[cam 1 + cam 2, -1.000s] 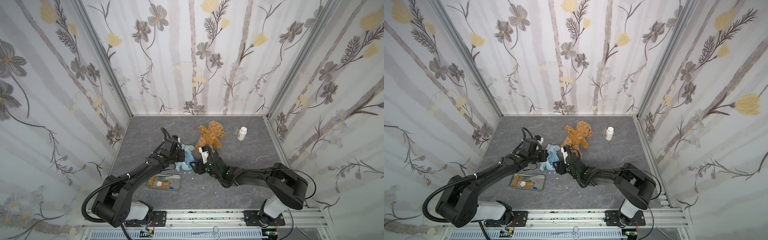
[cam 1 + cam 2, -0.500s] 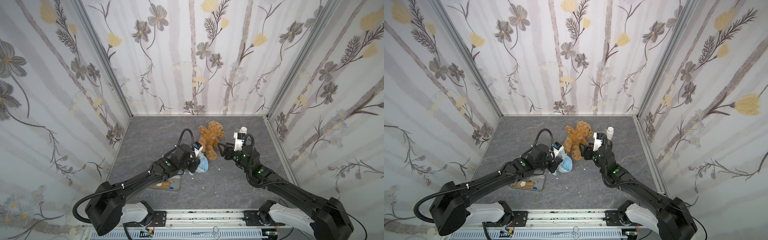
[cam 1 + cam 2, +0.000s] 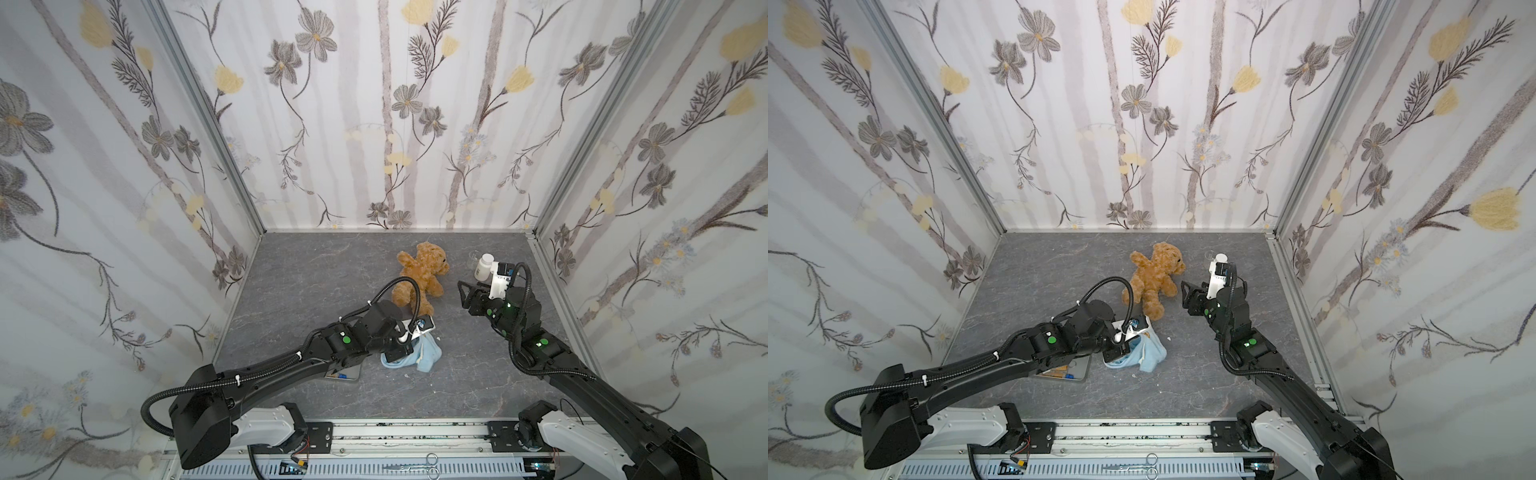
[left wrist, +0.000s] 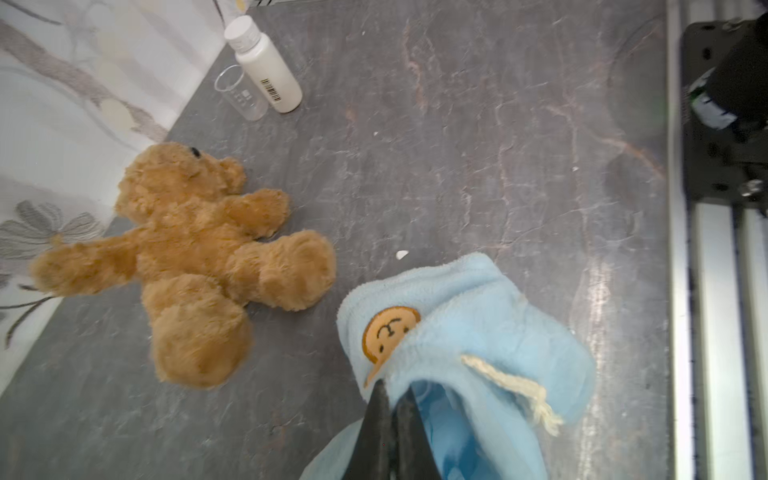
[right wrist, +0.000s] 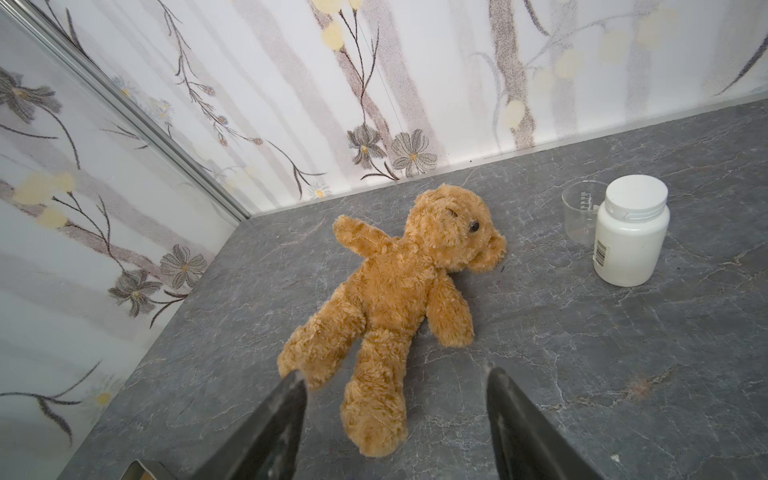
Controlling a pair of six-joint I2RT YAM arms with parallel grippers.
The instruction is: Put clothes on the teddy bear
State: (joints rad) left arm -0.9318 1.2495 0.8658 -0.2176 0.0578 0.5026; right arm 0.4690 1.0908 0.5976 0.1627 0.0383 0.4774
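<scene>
The teddy bear (image 3: 419, 272) (image 3: 1154, 276) lies flat on the grey floor near the back wall, arms spread, head toward the wall. It carries no clothing in the right wrist view (image 5: 399, 282). A light blue shirt (image 3: 430, 357) (image 3: 1152, 353) with an orange bear-face emblem hangs bunched in front of the bear's feet. My left gripper (image 4: 392, 388) is shut on the shirt's edge (image 4: 478, 316) beside the emblem. My right gripper (image 3: 463, 295) (image 5: 395, 378) stands open and empty just right of the bear, pointing at its legs without touching.
A white bottle (image 3: 483, 266) (image 5: 629, 232) and a small clear beaker (image 5: 579, 216) stand right of the bear's head, just behind my right wrist. A metal tray (image 3: 1069, 370) lies partly under my left arm. Walls close three sides. Scissors (image 3: 415, 459) lie on the front rail.
My right gripper left the shirt, swung to the bear's right side and opened wider. My left gripper carried the shirt rightward and toward the front.
</scene>
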